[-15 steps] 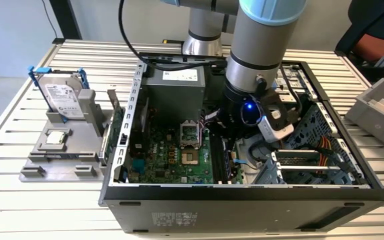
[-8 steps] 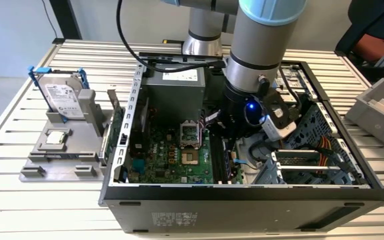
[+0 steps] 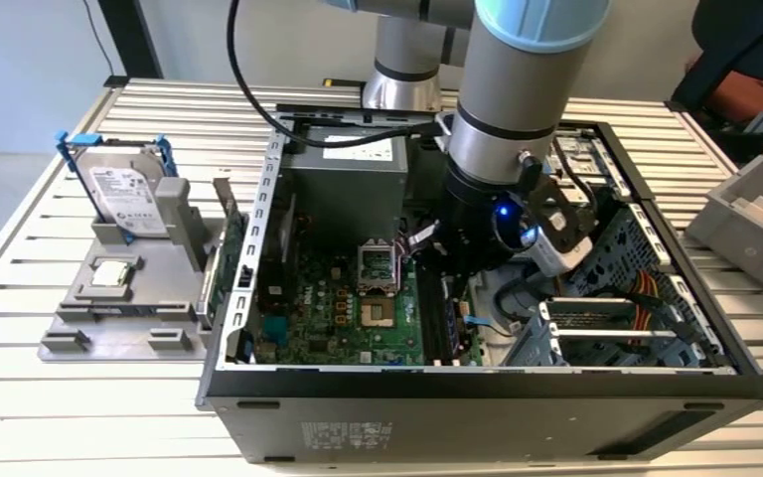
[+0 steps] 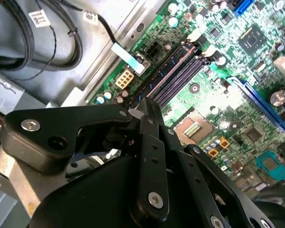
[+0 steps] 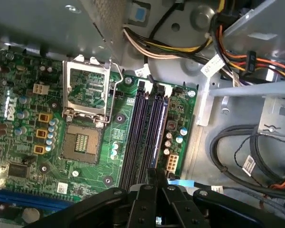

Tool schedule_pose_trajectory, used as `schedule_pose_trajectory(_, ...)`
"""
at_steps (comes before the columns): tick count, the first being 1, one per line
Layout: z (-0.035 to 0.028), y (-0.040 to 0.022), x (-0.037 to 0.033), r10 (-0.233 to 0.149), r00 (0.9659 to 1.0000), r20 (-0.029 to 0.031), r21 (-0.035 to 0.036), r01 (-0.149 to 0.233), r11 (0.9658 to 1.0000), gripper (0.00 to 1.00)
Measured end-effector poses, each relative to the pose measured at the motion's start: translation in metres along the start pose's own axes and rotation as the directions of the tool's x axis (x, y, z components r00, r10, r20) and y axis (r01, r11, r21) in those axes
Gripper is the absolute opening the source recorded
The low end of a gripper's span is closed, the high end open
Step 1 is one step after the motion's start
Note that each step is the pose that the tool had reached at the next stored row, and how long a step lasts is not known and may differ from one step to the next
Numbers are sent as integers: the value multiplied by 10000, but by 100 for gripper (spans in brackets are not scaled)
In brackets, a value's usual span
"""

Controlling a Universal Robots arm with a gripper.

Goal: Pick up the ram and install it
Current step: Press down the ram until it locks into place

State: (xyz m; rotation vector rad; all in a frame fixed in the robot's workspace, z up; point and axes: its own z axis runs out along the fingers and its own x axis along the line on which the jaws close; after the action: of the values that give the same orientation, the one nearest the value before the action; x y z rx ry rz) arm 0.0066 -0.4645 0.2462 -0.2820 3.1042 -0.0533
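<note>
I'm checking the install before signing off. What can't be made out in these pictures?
Whether the pincer holds the ram: in both wrist views its own black body covers what lies under it.
Near ends of the memory slots: in the first wrist view, covered by the pincer.
The slots in the exterior view: the arm stands in front of part of them.

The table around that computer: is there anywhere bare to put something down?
Yes: the slatted table is bare in front of the grey holder and behind the hard drive. Inside the case it is crowded, with the end effector over the memory slots.
</note>
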Motion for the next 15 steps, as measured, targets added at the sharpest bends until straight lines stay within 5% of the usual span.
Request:
schedule_pose_trajectory(1,-1,0,0,-655,9979,24,-14,655,9979,0)
schedule_pose_trajectory(4,-1,0,0,-1095,9940,41,-21,1095,9940,0)
schedule_pose_trajectory(9,-1,0,0,-1330,9911,50,-25,1331,9911,0)
schedule_pose_trajectory(15,0,-6,-28,-1852,9827,69,-33,1853,9827,0)
